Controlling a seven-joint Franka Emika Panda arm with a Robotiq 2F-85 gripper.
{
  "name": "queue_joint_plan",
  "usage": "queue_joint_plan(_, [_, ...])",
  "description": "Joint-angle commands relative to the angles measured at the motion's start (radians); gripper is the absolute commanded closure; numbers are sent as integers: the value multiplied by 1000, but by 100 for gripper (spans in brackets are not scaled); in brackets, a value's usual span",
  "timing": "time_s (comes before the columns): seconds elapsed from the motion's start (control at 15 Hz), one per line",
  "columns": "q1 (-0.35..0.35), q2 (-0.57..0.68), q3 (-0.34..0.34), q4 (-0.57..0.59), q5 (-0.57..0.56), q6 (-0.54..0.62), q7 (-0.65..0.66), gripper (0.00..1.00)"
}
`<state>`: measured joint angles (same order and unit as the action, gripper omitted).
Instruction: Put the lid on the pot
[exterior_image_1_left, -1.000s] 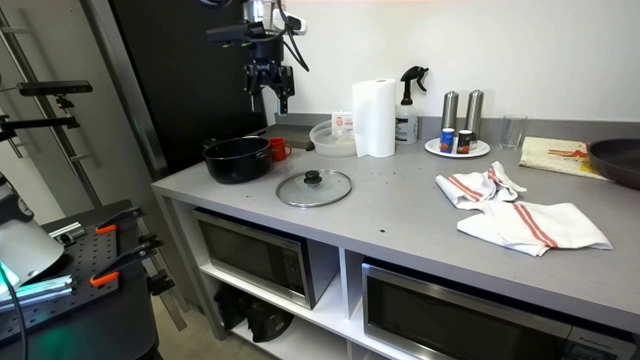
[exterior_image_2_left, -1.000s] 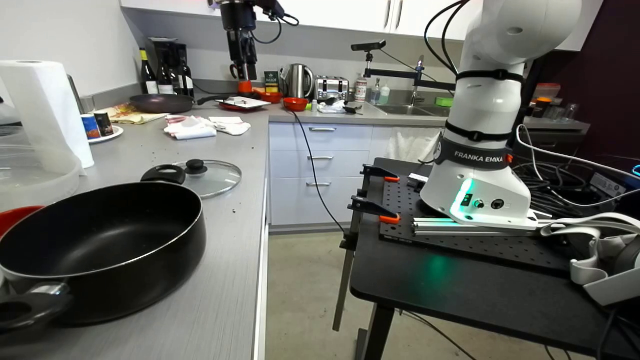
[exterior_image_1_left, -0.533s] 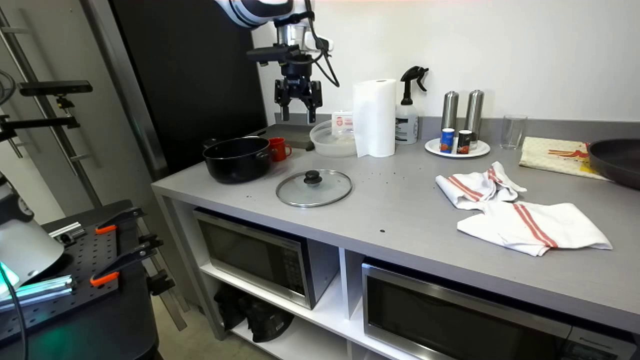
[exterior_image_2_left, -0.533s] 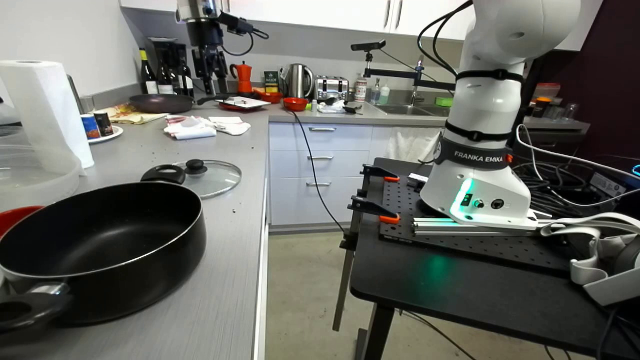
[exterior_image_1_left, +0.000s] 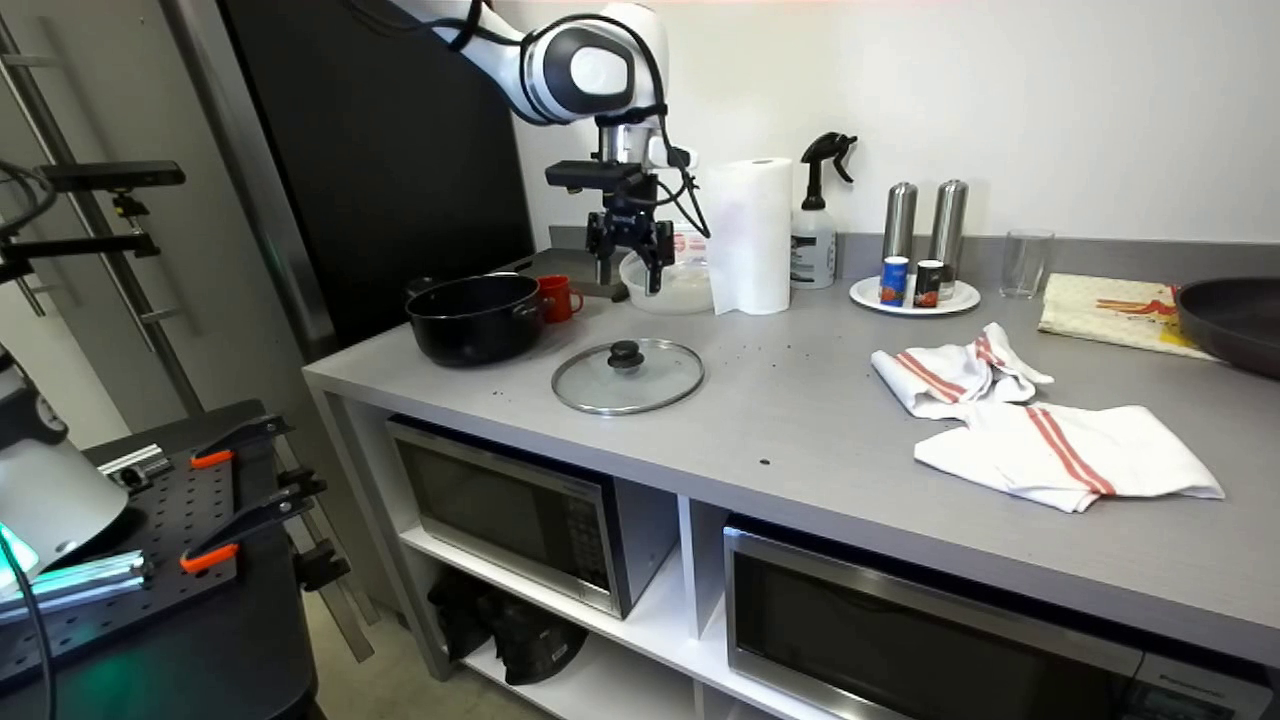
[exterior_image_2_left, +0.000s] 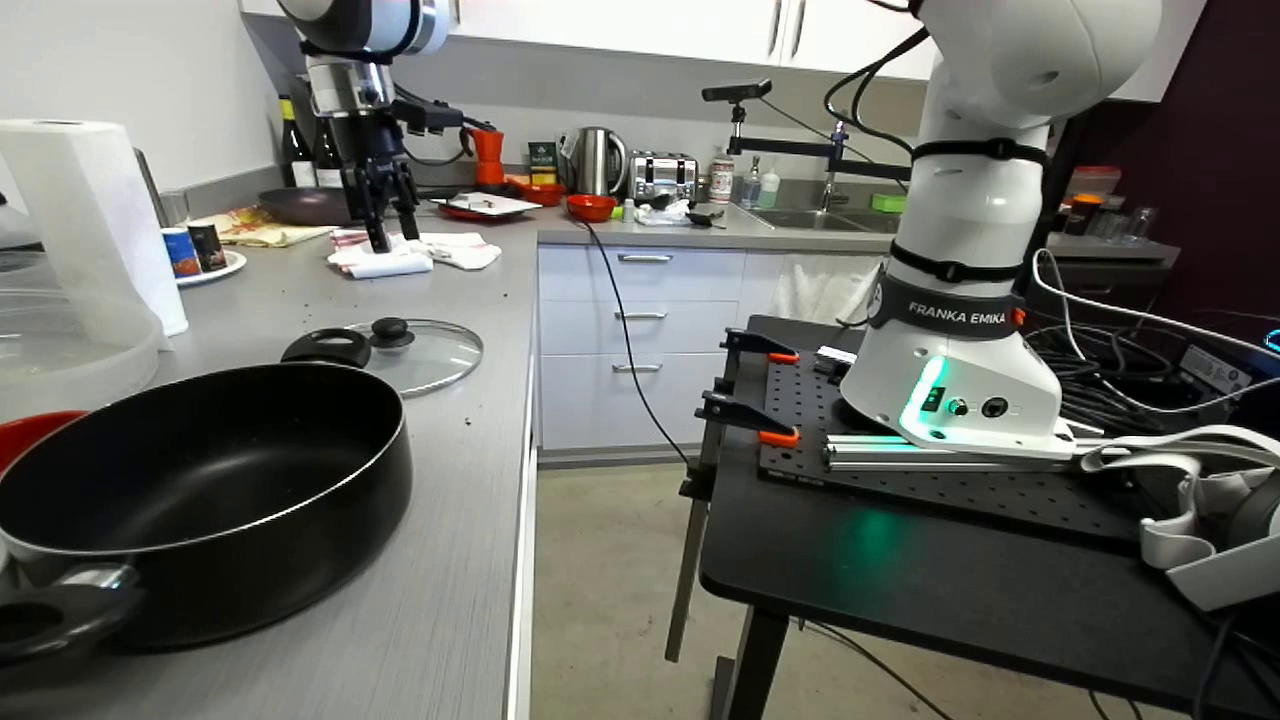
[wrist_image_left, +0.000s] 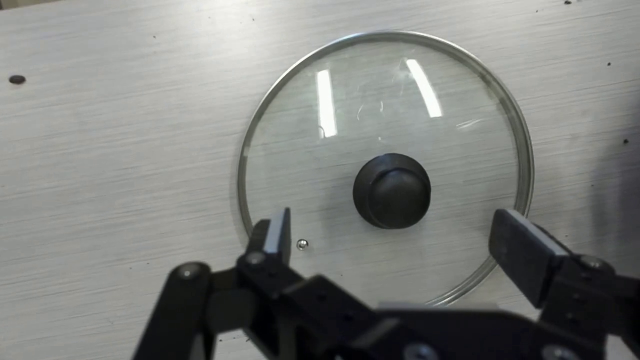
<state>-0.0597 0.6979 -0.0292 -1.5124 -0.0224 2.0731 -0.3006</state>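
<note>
Down comes your black two-finger gripper (exterior_image_1_left: 628, 279), spread wide, round clear-glass lid (exterior_image_1_left: 628, 385) beneath. Grasping its black knob (wrist_image_left: 392, 191) seems next.

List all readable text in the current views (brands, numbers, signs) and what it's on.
"FRANKA EMIKA": dark band of the robot base
"Panasonic": control panel of the right-hand microwave
Too small or blurred to read: print on the spray bottle, blue can, black can, red-marked white item, wine bottle, upright dark box and pegboard.
No text seen on the lid or pot.
</note>
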Motion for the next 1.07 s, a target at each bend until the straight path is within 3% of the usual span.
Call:
queue_joint_plan(0.0, [-2,127,18,159,-15,-57,29,0])
queue_joint_plan(1.0, [13,359,38,392,-17,-173,29,0])
